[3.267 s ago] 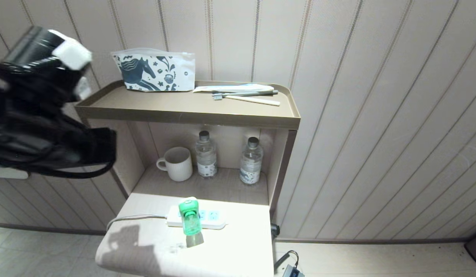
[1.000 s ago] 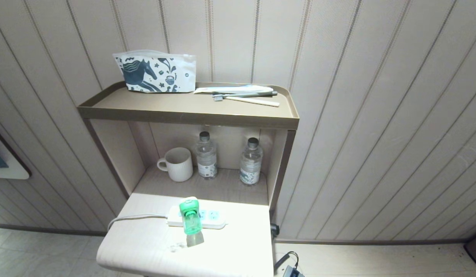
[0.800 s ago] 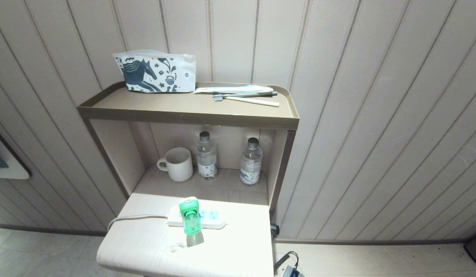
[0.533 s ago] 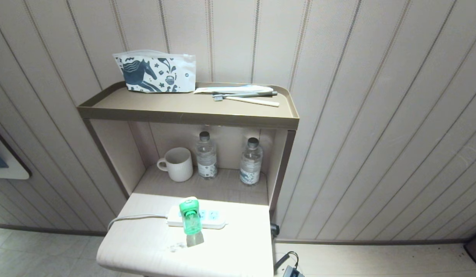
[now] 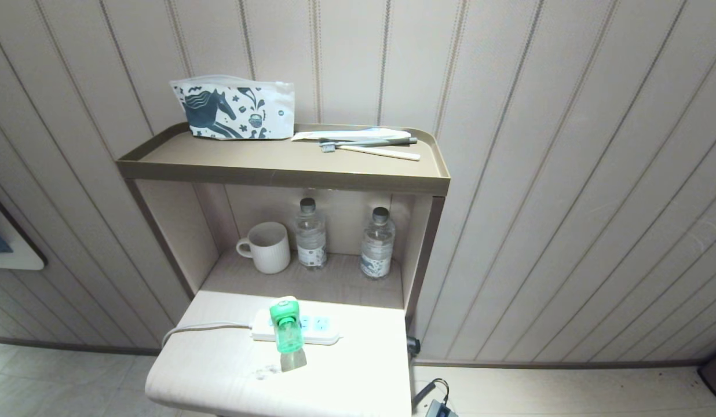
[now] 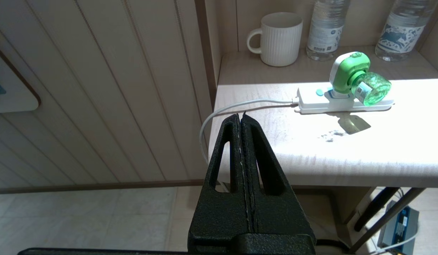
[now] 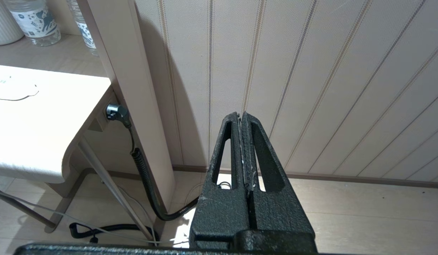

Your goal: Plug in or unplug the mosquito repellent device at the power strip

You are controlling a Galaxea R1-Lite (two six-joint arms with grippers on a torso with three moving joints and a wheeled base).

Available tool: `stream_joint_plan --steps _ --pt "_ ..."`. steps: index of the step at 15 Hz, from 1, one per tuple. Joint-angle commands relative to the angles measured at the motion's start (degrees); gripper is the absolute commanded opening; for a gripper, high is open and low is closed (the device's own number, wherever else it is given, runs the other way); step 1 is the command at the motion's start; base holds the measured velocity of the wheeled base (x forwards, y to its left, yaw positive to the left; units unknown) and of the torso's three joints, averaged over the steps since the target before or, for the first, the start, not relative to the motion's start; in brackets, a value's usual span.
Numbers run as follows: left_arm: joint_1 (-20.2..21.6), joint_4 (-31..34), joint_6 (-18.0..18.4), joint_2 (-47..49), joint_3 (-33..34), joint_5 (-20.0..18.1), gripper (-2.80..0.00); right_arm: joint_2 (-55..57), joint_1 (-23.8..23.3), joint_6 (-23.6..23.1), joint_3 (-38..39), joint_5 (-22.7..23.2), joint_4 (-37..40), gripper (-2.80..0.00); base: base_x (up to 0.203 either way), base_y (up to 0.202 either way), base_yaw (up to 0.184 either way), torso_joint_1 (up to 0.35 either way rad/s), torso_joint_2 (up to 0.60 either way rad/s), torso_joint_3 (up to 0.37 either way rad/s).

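The mosquito repellent device [image 5: 287,329] [image 6: 359,80], a green bottle under a white and green cap, stands plugged into the white power strip [image 5: 318,331] [image 6: 311,104] on the pale tabletop [image 5: 230,370]. The strip's white cord [image 5: 204,328] [image 6: 240,106] runs off the table's left edge. Neither arm shows in the head view. In its wrist view my left gripper [image 6: 241,115] is shut and empty, held low in front of the table's left corner, well short of the strip. My right gripper [image 7: 240,115] is shut and empty, off the table's right side, facing the panelled wall.
A white mug [image 5: 267,247] [image 6: 279,39] and two clear water bottles [image 5: 310,233] [image 5: 378,242] stand in the niche behind the strip. The shelf above [image 5: 277,168] holds a horse-print pouch [image 5: 233,108] and toothbrushes [image 5: 369,145]. Black cables [image 7: 148,184] hang beside the table's right leg.
About three seconds ago the left arm filled the head view's left side; it has since dropped out of that view. Nothing has moved over the last second.
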Motion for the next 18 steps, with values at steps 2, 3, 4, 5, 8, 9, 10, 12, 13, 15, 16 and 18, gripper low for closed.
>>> stream_joint_plan --steps 2,3,4,5,8,9,10,12,13,15,16,18 --pt "0.0 0.0 0.1 0.0 0.0 0.0 -2.80 0.0 0.0 0.0 0.0 0.0 0.0 -2.80 0.000 0.000 0.000 0.000 0.00 0.000" --pt "0.0 0.0 0.1 0.0 0.0 0.0 -2.80 0.0 -0.1 0.0 0.0 0.0 0.0 -2.80 0.000 0.000 0.000 0.000 0.00 0.000" --pt "0.0 0.0 0.1 0.0 0.0 0.0 -2.80 0.0 0.0 0.0 0.0 0.0 0.0 -2.80 0.000 0.000 0.000 0.000 0.00 0.000" --pt "0.0 0.0 0.1 0.0 0.0 0.0 -2.80 0.0 0.0 0.0 0.0 0.0 0.0 -2.80 0.000 0.000 0.000 0.000 0.00 0.000" --pt "0.0 0.0 0.1 0.0 0.0 0.0 -2.80 0.0 0.0 0.0 0.0 0.0 0.0 -2.80 0.000 0.000 0.000 0.000 0.00 0.000" --pt "0.0 0.0 0.1 0.0 0.0 0.0 -2.80 0.0 0.0 0.0 0.0 0.0 0.0 -2.80 0.000 0.000 0.000 0.000 0.00 0.000" --pt "0.0 0.0 0.1 0.0 0.0 0.0 -2.80 0.0 -0.1 0.0 0.0 0.0 0.0 -2.80 0.000 0.000 0.000 0.000 0.00 0.000" --pt "0.0 0.0 0.1 0.0 0.0 0.0 -2.80 0.0 -0.1 0.0 0.0 0.0 0.0 -2.80 0.000 0.000 0.000 0.000 0.00 0.000" --pt "0.0 0.0 0.1 0.0 0.0 0.0 -2.80 0.0 -0.1 -0.1 0.0 0.0 0.0 -2.80 0.000 0.000 0.000 0.000 0.00 0.000" --pt "0.0 0.0 0.1 0.0 0.0 0.0 -2.80 0.0 0.0 -0.1 0.0 0.0 0.0 -2.80 0.000 0.000 0.000 0.000 0.00 0.000" --pt "0.0 0.0 0.1 0.0 0.0 0.0 -2.80 0.0 -0.1 -0.1 0.0 0.0 0.0 -2.80 0.000 0.000 0.000 0.000 0.00 0.000" --pt "0.0 0.0 0.1 0.0 0.0 0.0 -2.80 0.0 -0.1 0.0 0.0 0.0 0.0 -2.80 0.000 0.000 0.000 0.000 0.00 0.000"
